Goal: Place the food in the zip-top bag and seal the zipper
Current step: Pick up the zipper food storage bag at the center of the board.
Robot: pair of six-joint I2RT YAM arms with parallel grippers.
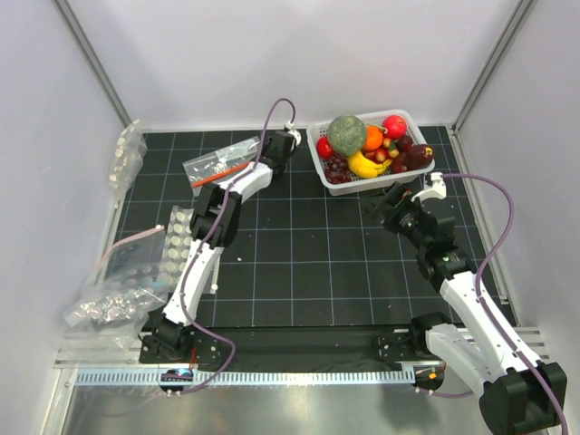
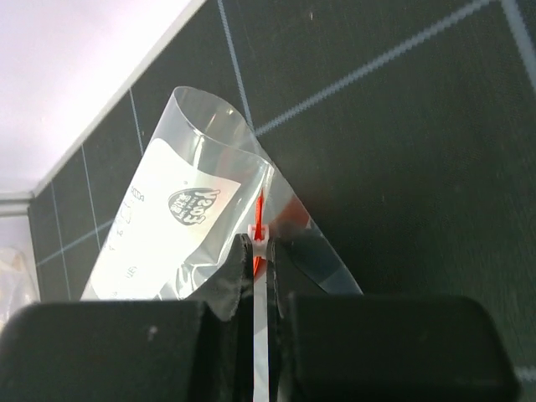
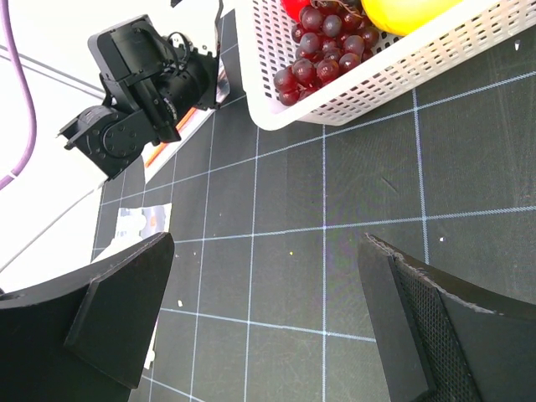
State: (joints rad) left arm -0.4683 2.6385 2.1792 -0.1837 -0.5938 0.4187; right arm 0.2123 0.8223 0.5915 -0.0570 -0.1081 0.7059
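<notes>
My left pincer (image 2: 254,251) clamped on the zipper (image 2: 260,208); right pincer (image 3: 268,310) wide and empty.
I hold the zip-top bag (image 2: 180,222) by its mouth at the far side of the worktop (image 1: 299,263), left of the basket (image 1: 355,185). The food (image 1: 394,126) lies in that basket, just ahead of my right pincer, the nearer arm for it.

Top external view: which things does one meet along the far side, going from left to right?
Clear bag of white discs → flat transparent zip-top bag with red-orange strip → white plastic basket of toy fruits.
</notes>
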